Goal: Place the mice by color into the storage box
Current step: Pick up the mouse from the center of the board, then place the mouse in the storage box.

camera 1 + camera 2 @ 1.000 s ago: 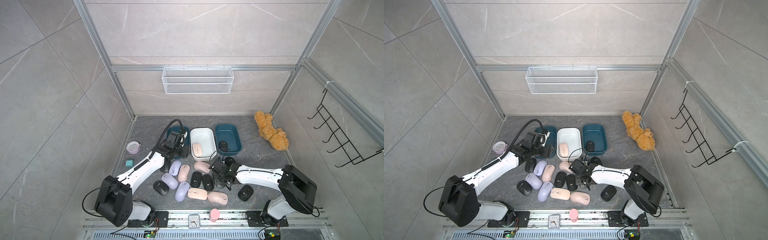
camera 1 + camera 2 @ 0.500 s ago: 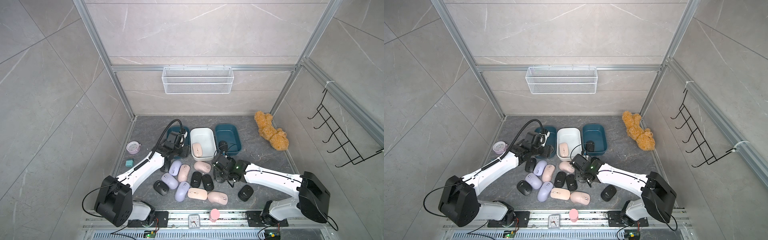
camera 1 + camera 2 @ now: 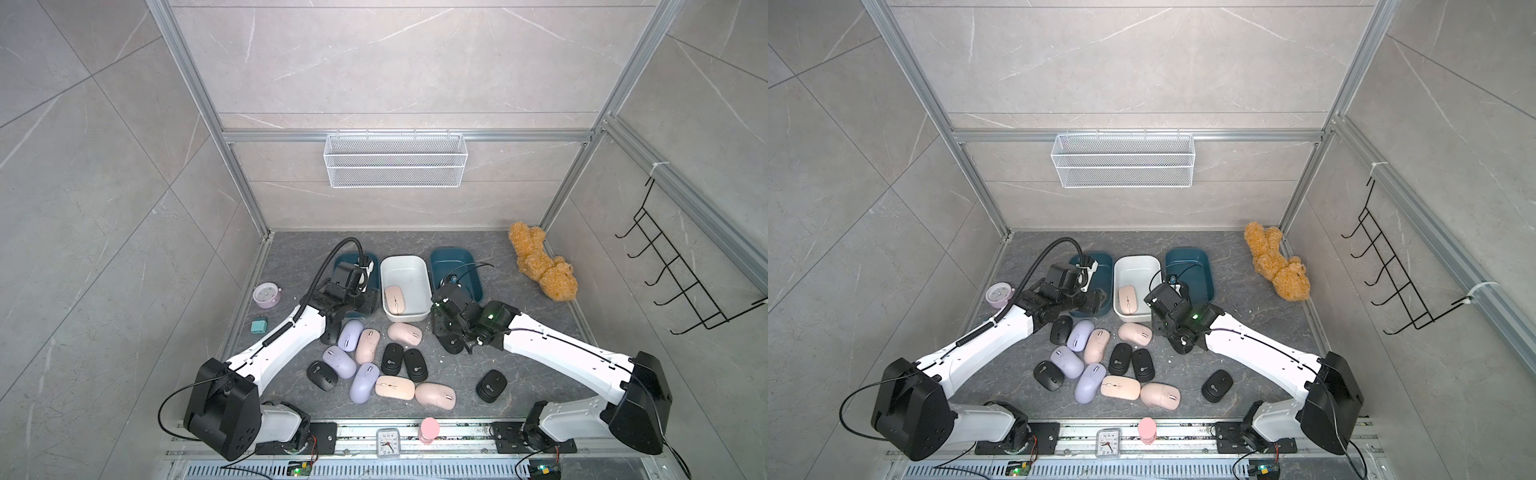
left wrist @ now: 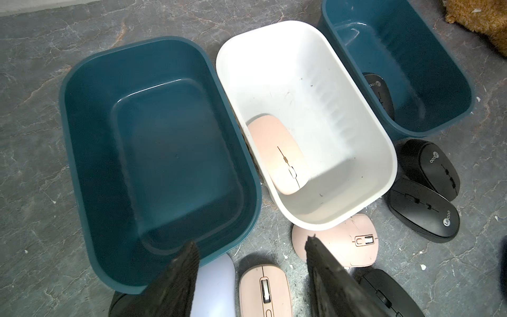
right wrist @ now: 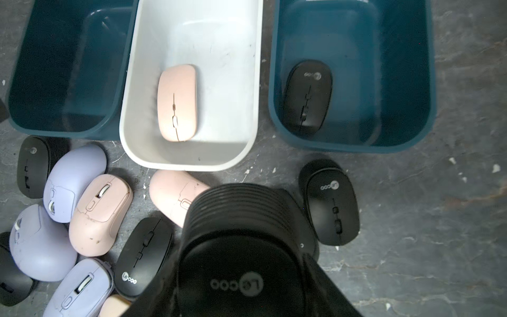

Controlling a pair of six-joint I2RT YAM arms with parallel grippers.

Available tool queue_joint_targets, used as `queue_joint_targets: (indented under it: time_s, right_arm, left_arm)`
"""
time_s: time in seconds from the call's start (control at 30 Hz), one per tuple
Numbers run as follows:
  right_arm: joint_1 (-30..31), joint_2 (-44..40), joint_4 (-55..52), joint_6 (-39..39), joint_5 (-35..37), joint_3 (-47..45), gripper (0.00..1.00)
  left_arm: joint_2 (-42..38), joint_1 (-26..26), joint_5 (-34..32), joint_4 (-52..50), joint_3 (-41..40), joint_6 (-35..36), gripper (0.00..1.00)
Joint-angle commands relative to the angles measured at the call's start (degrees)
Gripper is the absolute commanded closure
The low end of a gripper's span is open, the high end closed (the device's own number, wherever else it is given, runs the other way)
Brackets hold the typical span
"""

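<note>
You see a black mouse lettered grey, pale pink mice, lavender mice, teal tubs, a white tub.

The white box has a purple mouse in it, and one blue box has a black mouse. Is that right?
Almost. The white box holds a pink mouse, not a purple one, as the left wrist view shows. One blue box does hold a black mouse.
</note>
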Motion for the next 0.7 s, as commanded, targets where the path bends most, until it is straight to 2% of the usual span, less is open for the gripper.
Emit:
queue_joint_targets:
  time_s: [0.0,0.23,0.37,0.67]
  right_arm:
    - [-2.4,0.5,-0.8,-5.2,1.0,3.8,0.43]
    - [-9.9,3.0,2.6,-10.4,-3.4,6.4,0.43]
    - [-13.5,6.4,3.6,-13.3,-4.4,8.8,0.43]
    - [-21.0,13.5,7.2,-16.4,-11.2,11.5,0.43]
  left_arm:
    - [-2.2,-0.3,-0.6,1.0,0.7,1.1,0.35]
    - [-3.1,-0.3,-1.4,1.2,0.6,1.6,0.35]
    - [-3.4,-0.3,-1.3,1.1,0.7,1.8,0.35]
    - [-3.8,-0.3,-2.4,1.1,0.7,2.5,0.35]
